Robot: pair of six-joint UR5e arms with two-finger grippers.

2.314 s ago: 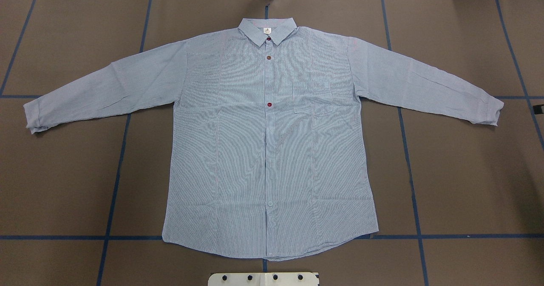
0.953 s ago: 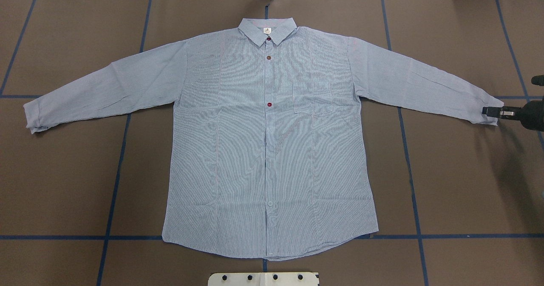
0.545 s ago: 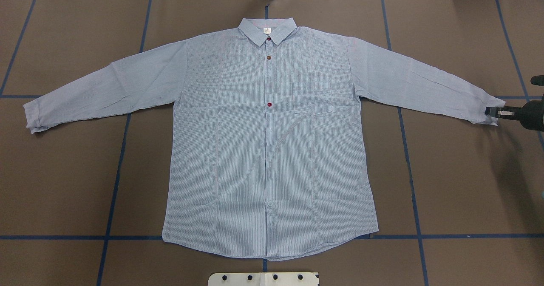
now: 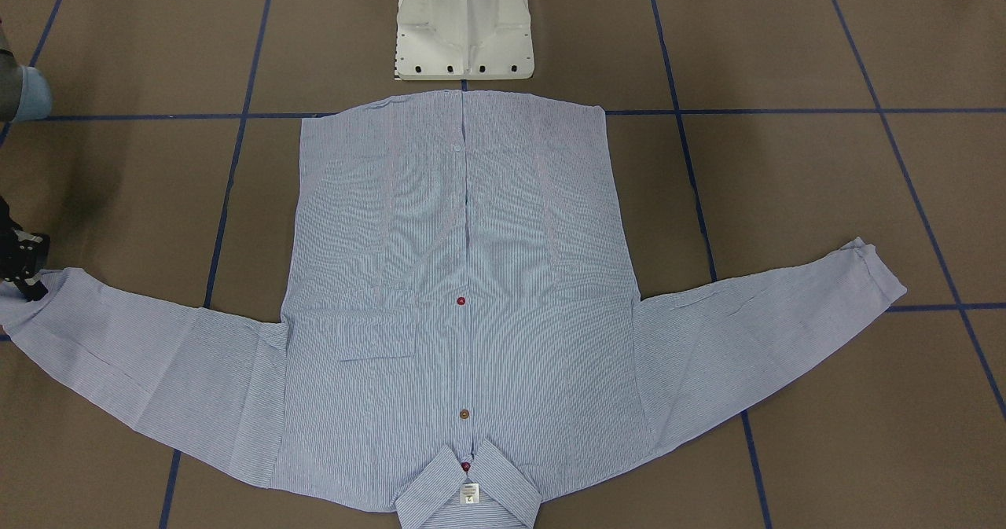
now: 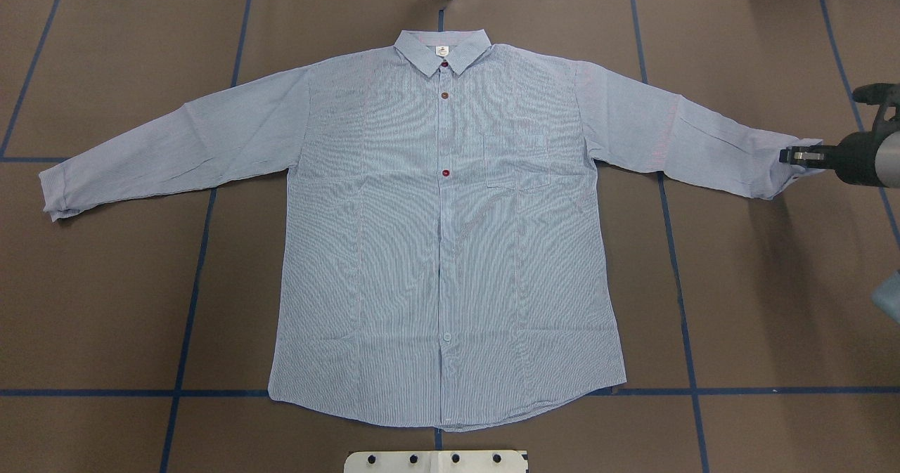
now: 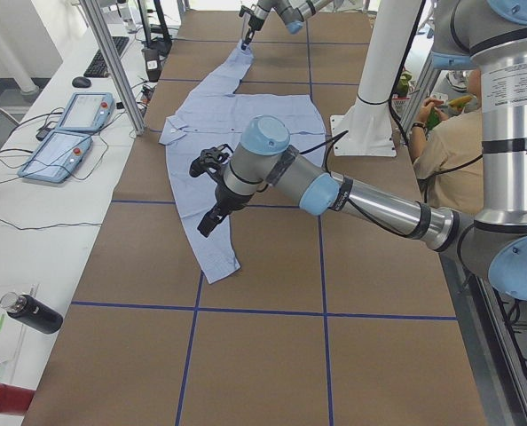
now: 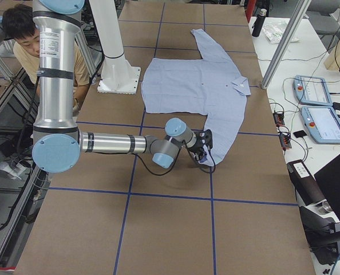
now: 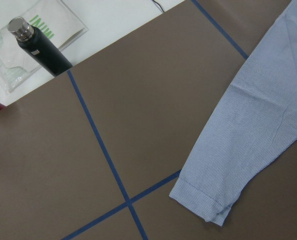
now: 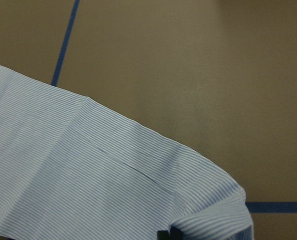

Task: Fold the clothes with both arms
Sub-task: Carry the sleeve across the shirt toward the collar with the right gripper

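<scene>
The light blue striped shirt (image 5: 450, 248) lies flat and face up on the brown table, collar away from the robot and both sleeves spread. My right gripper (image 5: 783, 155) is shut on the cuff of the sleeve on the robot's right and holds it a little off the table. The right wrist view shows that cuff (image 9: 208, 200) bunched at its bottom edge. In the front-facing view the right gripper (image 4: 25, 266) is at the left edge. My left gripper (image 6: 208, 220) hovers high, off to the side of the other sleeve (image 8: 248, 130). I cannot tell whether it is open or shut.
The white pedestal base (image 4: 464, 34) stands by the shirt's hem. A black bottle (image 8: 38, 47) and a plastic bag lie past the table's left end. Two teach pendants (image 6: 68, 133) rest on the side bench. A person (image 7: 21, 34) sits behind the robot.
The right gripper came in from the right edge, took hold of the sleeve cuff, then carried it up and inward toward the shirt body. The rest of the shirt has not moved.
</scene>
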